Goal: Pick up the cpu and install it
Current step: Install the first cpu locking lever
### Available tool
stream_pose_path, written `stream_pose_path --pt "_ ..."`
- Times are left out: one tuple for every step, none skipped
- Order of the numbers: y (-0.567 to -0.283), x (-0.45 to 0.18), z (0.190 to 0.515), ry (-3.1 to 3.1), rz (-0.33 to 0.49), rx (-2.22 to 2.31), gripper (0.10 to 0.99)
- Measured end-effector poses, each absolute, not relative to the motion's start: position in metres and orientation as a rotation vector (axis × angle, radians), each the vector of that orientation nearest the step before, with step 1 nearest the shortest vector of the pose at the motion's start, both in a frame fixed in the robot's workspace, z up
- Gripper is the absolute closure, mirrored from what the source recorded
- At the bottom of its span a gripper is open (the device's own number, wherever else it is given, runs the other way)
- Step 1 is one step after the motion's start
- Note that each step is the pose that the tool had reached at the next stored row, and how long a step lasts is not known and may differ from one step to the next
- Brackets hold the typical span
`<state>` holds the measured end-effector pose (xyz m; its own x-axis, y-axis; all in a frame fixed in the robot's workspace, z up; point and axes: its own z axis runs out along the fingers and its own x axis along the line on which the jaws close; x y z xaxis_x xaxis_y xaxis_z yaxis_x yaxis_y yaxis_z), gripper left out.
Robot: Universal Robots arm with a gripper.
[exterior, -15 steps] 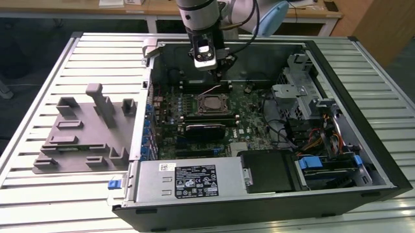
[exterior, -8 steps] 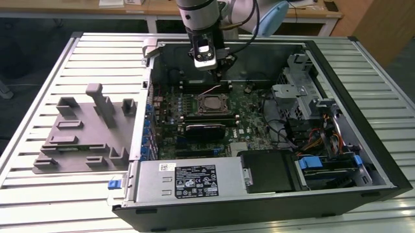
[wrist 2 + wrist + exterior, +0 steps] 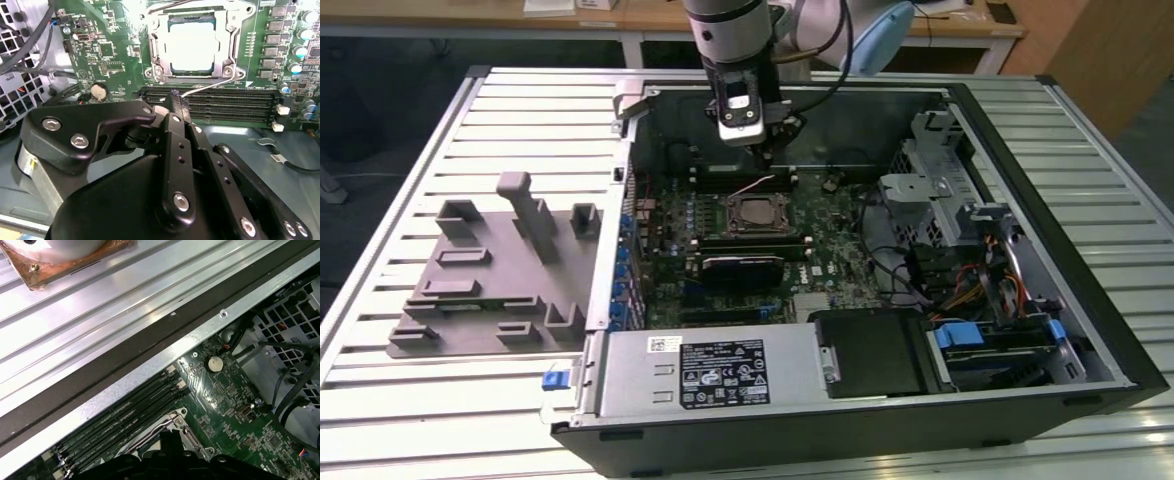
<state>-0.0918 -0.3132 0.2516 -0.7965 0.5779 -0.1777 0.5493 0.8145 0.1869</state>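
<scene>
The cpu [image 3: 192,45], a shiny silver square, lies flat inside the metal-framed socket [image 3: 155,47] on the green motherboard; in the exterior view the cpu [image 3: 753,212] sits mid-board. My gripper [image 3: 176,97] hangs just behind the socket over the black memory slots [image 3: 225,102], fingers together with nothing visibly between them. Its tip sits at the end of the thin wire socket lever [image 3: 215,86], which angles out from the socket's corner. In the exterior view the gripper [image 3: 767,158] reaches down into the open computer case.
A grey fixture block [image 3: 487,270] stands on the slatted table at the exterior view's left. Inside the case are a power supply [image 3: 707,370], a drive cage [image 3: 927,200], loose cables [image 3: 974,280] and a coin battery [image 3: 99,91]. The case wall [image 3: 150,367] runs close beside the memory slots.
</scene>
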Motion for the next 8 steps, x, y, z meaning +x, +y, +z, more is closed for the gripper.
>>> stream_pose_path --pt "-0.3131 -0.0918 0.2515 2.774 0.185 0.874 0.976" --pt "-0.3131 -0.0917 0.2510 2.780 0.182 0.876 0.976" --pt "-0.3131 -0.0916 0.2506 2.791 0.177 0.880 0.976" --pt "-0.3132 -0.0917 0.2506 2.794 0.176 0.881 0.976" --pt "-0.3132 -0.0918 0.2506 2.795 0.176 0.882 0.976" --pt "-0.3132 -0.0918 0.2506 2.795 0.176 0.882 0.976" --pt "-0.3132 -0.0918 0.2506 2.795 0.175 0.882 0.976" --pt "-0.3131 -0.0917 0.2506 2.795 0.175 0.882 0.976"
